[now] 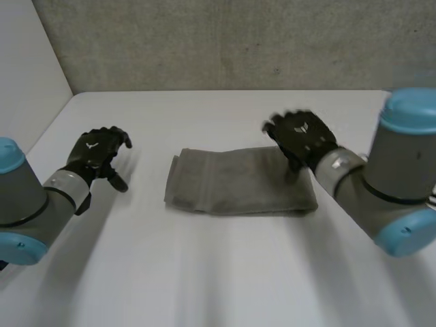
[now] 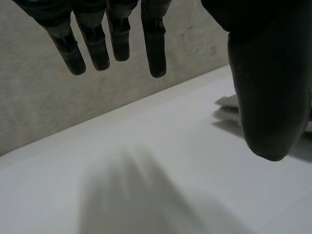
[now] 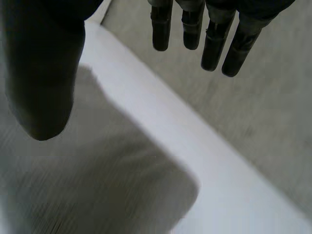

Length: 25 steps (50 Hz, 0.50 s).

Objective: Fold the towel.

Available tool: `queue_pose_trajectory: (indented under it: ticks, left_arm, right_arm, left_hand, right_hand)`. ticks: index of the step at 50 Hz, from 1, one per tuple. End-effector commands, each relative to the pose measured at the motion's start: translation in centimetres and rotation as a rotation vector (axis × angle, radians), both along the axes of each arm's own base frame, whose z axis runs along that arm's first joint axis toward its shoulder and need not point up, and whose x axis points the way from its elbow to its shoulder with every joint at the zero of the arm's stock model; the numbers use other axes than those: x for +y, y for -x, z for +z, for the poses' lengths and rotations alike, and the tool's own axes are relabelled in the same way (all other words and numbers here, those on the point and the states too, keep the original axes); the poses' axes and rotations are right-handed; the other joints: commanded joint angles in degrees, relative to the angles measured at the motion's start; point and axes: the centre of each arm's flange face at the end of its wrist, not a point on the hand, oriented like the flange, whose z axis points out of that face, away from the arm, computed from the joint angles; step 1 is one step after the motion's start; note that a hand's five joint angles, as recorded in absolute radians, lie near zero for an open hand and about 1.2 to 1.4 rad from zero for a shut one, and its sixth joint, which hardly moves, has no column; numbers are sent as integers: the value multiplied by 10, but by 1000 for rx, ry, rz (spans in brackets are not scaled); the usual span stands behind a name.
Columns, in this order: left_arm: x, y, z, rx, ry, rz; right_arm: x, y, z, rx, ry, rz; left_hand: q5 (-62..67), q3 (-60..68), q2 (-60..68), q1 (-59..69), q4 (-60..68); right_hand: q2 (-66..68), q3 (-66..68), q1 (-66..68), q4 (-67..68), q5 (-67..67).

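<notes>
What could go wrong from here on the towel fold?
1. The right hand is open above the far right corner of the towel. The towel lies in layers, so a pinch might catch just the top one.
2. The left hand is open over bare table, off the towel. A one-handed pull could drag the whole towel.

In the head view the right hand [image 1: 303, 136] covers the far right corner of the towel [image 1: 231, 180], and in the left wrist view the thumb of the left hand [image 2: 268, 73] hides most of it.
</notes>
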Motion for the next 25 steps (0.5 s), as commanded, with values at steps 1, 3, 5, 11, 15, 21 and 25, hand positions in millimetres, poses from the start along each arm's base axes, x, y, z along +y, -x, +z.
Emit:
queue_pose_trajectory:
  ticks: [1,3,5,11,15,21,25]
  left_arm:
    - [16,16,3,1,2,-52]
    - [18,18,3,1,2,-58]
    - [19,20,3,1,2,-60]
    - [20,19,2,0,-2,-60]
    - [21,19,2,3,-10,-59]
    - [28,23,14,8,-6,-74]
    - [30,24,15,7,-13,-77]
  right_arm:
    - [-7,28,-53,-68,-197,-28]
    - [-8,30,-61,-73,-214,-30]
    - [-11,32,-69,-71,-210,-38]
    - [-16,34,-81,-64,-213,-49]
    - [-18,34,-86,-48,-203,-47]
    - [-30,50,-88,25,-144,-101]
    - [-39,68,-83,55,-118,-159]
  left_hand:
    - [-20,-40,-37,-46,-46]
    - [-20,-40,-37,-46,-46]
    - [-20,-40,-37,-46,-46]
    - [-22,-42,-39,-47,-47]
    - [-18,-38,-35,-44,-44]
    - [-11,-32,-29,-37,-37]
    - [-18,-38,-35,-44,-44]
  right_hand:
    - [47,43,41,44,38]
    - [80,77,74,78,71]
    - [141,137,135,138,132]
    - [200,196,194,197,191]
    - [227,223,221,224,218]
    - [416,413,410,414,407]
    - [632,629,626,630,623]
